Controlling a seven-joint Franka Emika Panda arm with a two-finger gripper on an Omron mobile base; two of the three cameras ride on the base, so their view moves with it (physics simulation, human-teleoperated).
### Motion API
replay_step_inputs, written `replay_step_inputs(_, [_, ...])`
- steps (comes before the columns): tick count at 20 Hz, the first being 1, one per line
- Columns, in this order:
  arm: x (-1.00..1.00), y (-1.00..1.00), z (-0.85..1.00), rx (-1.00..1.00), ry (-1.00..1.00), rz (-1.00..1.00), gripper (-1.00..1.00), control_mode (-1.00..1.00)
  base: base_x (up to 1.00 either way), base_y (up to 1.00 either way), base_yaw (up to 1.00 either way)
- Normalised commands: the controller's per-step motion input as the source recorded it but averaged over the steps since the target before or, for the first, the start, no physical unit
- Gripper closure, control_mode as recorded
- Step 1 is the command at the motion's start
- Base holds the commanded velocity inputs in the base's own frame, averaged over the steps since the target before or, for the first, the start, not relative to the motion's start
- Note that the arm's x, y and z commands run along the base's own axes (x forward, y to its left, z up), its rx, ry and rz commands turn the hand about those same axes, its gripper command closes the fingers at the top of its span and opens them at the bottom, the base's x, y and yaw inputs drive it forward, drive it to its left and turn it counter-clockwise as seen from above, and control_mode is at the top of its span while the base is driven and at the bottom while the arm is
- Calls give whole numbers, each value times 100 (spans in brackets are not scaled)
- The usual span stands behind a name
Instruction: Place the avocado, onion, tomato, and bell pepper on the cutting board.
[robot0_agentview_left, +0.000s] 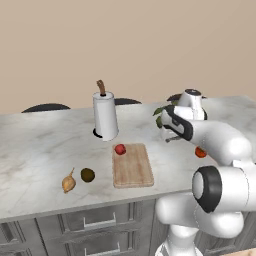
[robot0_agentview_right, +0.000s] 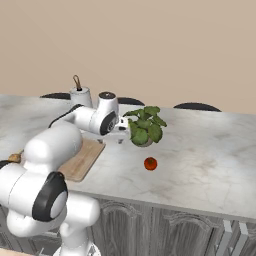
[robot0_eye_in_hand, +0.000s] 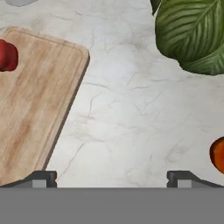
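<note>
Claw (robot0_eye_in_hand: 111, 177) spread wide & empty over bare counter btwn cutting board (robot0_eye_in_hand: 30, 105) and the orange-red veg (robot0_eye_in_hand: 218, 154), which sits just off to the plant (robot0_eye_in_hand: 192, 33) side, near the claw.

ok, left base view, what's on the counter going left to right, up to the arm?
Golden-tan onion bulb → dark olive-green round avocado → white paper towel roll on its holder → small red bell pepper, on the far corner of the light-brown wooden cutting board.
</note>
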Motion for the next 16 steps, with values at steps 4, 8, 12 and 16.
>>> replay_step_inputs(4, [-1,-66,-1,0,4,-8,-100,-100,0,0,0])
replay_step_inputs(8, [0,-63,-2,0,2,-6,-100,-100,0,0,0])
replay_step_inputs(12, [0,-58,-11,0,1,-6,-100,-100,0,0,0])
replay_step_inputs(16, [-1,-47,-15,0,1,-6,-100,-100,0,0,0])
